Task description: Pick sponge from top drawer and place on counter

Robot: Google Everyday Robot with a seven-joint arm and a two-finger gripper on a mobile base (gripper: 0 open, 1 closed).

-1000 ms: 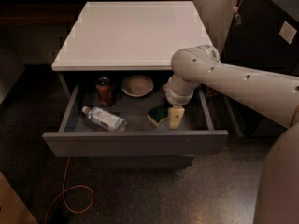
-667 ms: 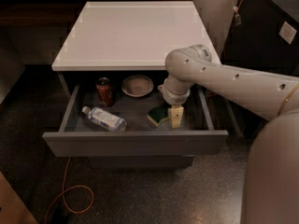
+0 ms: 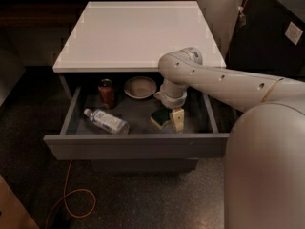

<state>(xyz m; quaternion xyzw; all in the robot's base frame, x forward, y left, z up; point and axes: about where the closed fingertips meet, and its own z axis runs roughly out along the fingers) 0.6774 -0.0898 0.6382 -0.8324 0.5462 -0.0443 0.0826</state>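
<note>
Currently: gripper point(image 3: 176, 120) is down inside the open drawer. Its pale tip is at floor level, just right of the small rectangular sponge (dark green scouring face over yellow foam) point(image 3: 160, 119), touching it or very nearly. Grip state: cannot tell; the wrist cuff hides the upper part, so there is no reading on spread versus closed. The sponge lies on the drawer floor, right of centre and near the front wall, with no sign of lift.

Outward from there:
- A round beige bowl point(image 3: 140, 87) sits behind the sponge toward the back, near the wrist.
- A dark red can point(image 3: 106, 93) stands left of the bowl.
- A clear plastic bottle point(image 3: 106, 121) lies on its side at front left, well apart from the gripper.
- The white jointed arm point(image 3: 224, 82) enters from the right, crosses the drawer's right wall and bends down just in front of the counter edge.
- The wide grey top drawer point(image 3: 136, 146) stands open beneath the glossy white square counter point(image 3: 138, 32).

Step, by judgement: the grasp phase of the pick. The approach looks complete, and lifting and placing are not yet done.

Next move calls for:
- a firm closure across the sponge's narrow width, allowing for foam compression;
- a rise that keeps clear of the counter's front lip;
- then a carry up and back to set the sponge down on the white top.
</note>
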